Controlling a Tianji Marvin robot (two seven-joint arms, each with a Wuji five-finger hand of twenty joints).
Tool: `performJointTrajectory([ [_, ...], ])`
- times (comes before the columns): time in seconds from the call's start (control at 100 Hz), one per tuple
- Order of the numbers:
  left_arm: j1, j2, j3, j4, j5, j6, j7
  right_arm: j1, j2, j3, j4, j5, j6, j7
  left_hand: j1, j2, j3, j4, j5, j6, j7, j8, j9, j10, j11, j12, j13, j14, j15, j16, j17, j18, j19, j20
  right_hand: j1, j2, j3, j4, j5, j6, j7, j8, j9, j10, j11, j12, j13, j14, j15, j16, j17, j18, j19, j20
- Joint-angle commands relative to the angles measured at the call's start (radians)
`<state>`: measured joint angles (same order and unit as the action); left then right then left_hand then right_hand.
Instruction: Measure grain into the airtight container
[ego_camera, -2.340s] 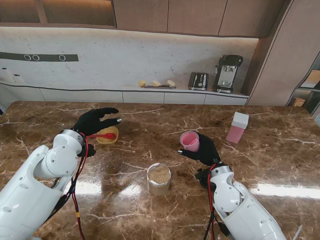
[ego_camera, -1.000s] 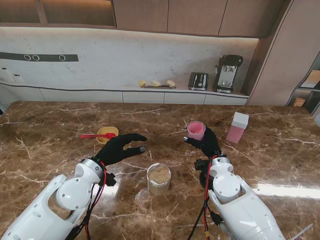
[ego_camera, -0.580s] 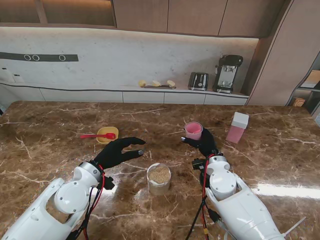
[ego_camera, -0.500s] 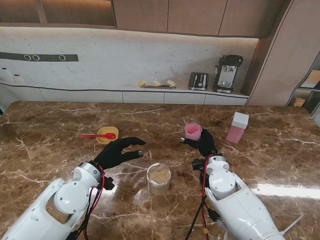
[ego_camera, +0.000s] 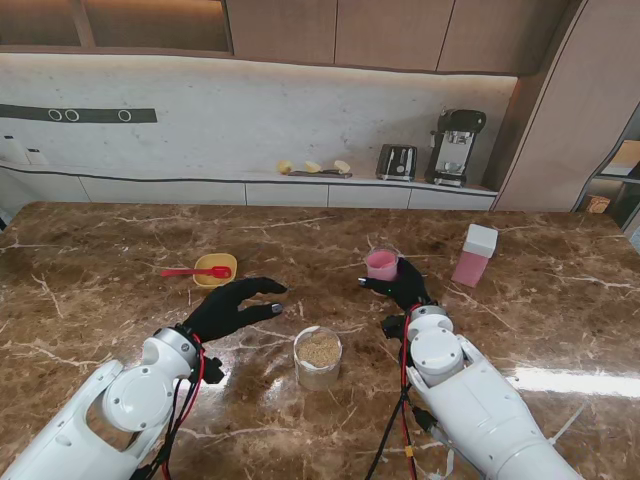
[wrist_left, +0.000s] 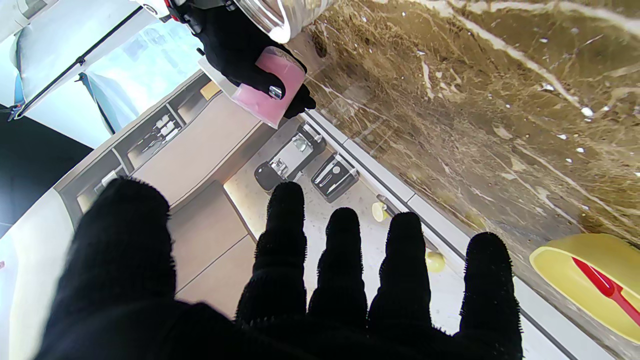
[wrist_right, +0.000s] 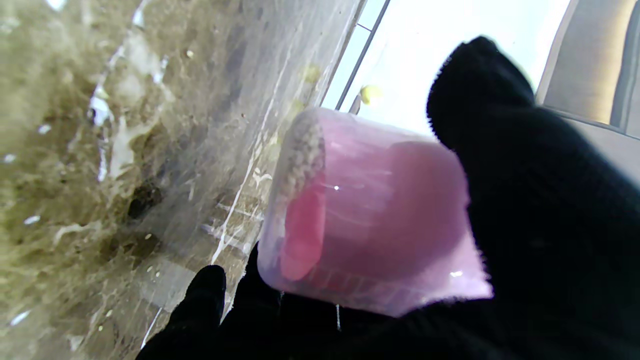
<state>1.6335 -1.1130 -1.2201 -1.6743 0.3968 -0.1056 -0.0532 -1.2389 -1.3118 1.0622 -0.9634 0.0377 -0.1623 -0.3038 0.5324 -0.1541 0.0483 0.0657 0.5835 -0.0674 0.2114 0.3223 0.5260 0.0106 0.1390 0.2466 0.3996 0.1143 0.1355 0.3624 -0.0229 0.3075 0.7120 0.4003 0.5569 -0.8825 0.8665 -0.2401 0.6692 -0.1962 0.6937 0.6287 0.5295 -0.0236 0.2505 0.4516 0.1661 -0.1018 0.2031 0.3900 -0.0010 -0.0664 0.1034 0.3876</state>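
Observation:
A clear round container holding brown grain stands near me at the middle of the marble table. My right hand is part open around a pink measuring cup, held upright to the right of and farther from me than the container. That cup fills the right wrist view, with a little grain at its bottom. My left hand hovers open to the left of the container, fingers spread. In the left wrist view the pink cup shows in the black glove.
A yellow bowl with a red spoon lies to the far left; it shows as a yellow bowl in the left wrist view. A pink box with a white lid stands at the right. A counter with toaster and coffee machine lies beyond.
My left hand swung from beside the yellow bowl toward the container and has drifted slightly nearer to me. My right hand carried the pink cup farther from me, then settled it a little lower.

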Motion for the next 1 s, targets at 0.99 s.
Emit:
performJointTrajectory([
  [0.99,0.034,0.001,-0.010,0.004,0.005,-0.022,0.017,0.079,-0.047,-0.069,0.164,-0.053,0.045,-0.040,0.034,0.085,-0.031,-0.001,0.023,0.011,0.001,0.012,-0.025,0.001,-0.022,-0.014,-0.053,-0.057,-0.032,-0.018,-0.019,0.029,-0.046,0.040,-0.162,0.307,0.021,0.086,-0.040,-0.152,-0.134,0.029,-0.282,-0.085,-0.044,-0.053,-0.071,-0.096,-0.192,-0.072,0.042,-0.065,-0.112,-0.148],
])
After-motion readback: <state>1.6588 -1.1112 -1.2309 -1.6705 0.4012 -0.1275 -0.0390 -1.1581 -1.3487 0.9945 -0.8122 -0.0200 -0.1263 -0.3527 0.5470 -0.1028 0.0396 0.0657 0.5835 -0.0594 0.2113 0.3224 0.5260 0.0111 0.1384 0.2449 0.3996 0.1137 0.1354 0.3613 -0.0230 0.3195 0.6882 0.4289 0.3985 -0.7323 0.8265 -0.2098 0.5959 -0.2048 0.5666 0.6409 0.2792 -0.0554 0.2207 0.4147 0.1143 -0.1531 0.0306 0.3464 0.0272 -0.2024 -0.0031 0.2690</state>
